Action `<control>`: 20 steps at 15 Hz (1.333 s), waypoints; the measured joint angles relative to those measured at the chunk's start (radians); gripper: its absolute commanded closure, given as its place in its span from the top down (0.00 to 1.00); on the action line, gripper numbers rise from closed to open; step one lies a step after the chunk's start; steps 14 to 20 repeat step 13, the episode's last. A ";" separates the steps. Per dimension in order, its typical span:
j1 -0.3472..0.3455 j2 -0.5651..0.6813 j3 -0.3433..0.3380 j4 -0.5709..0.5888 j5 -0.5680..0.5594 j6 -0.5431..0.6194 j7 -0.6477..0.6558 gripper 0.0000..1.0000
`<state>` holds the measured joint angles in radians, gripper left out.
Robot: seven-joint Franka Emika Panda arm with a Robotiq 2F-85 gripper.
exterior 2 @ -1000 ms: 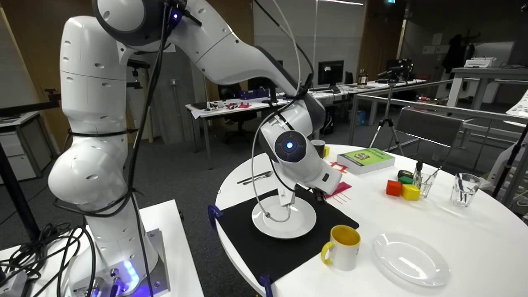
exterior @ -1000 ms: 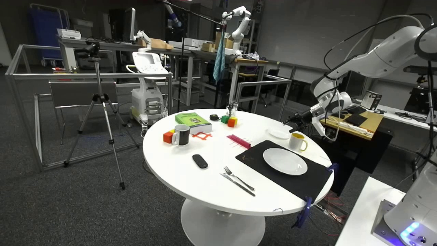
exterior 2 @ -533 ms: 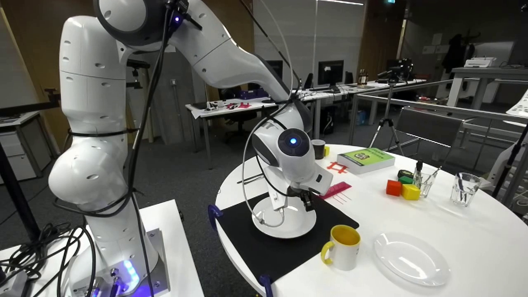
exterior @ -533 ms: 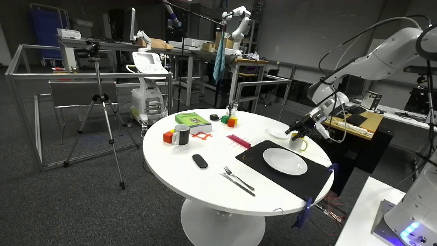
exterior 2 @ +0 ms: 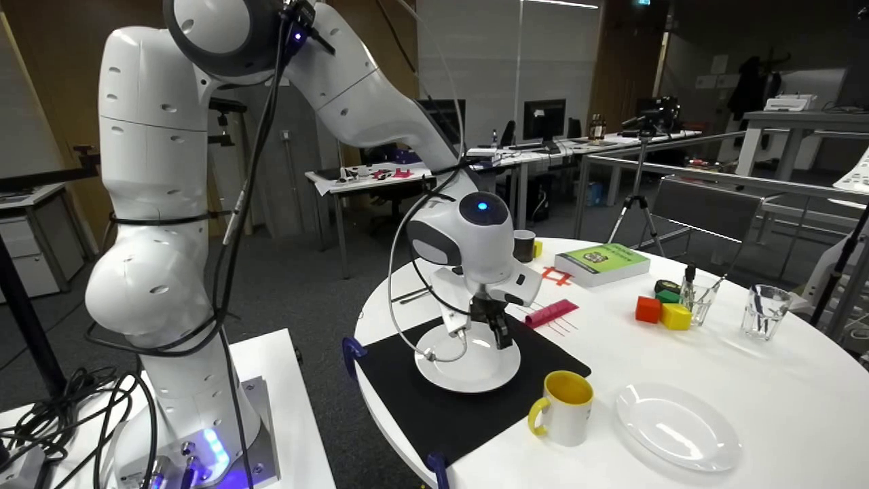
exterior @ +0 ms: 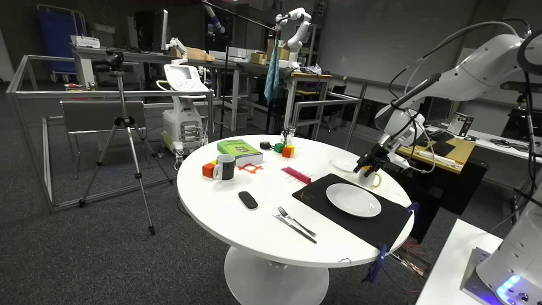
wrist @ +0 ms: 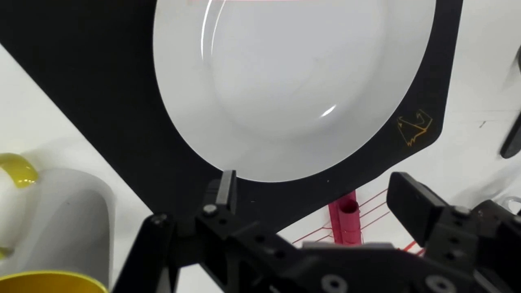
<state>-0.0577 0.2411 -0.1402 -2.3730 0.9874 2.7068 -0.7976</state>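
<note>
Hovering with black two-fingered gripper [wrist: 315, 189] spread wide near glossy round white plate [wrist: 285, 81], set on matte black mat [wrist: 101, 81]. Showing white, yellow-lined cylindrical mug [exterior 2: 569, 411] whole and upright beside mat in an exterior view, cropped in wrist view.

- I've turned the robot wrist [exterior 2: 483, 251] from leaning sideways to pointing steeply down.
- My jaws have come lower; in an exterior view they now cover part of the yellow-handled mug [exterior: 364, 182].
- From behind the wrist, more of the pink strip [exterior 2: 551, 313] has come into view.
</note>
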 measured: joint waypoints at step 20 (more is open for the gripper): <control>0.031 0.013 0.000 -0.009 -0.028 0.101 0.036 1.00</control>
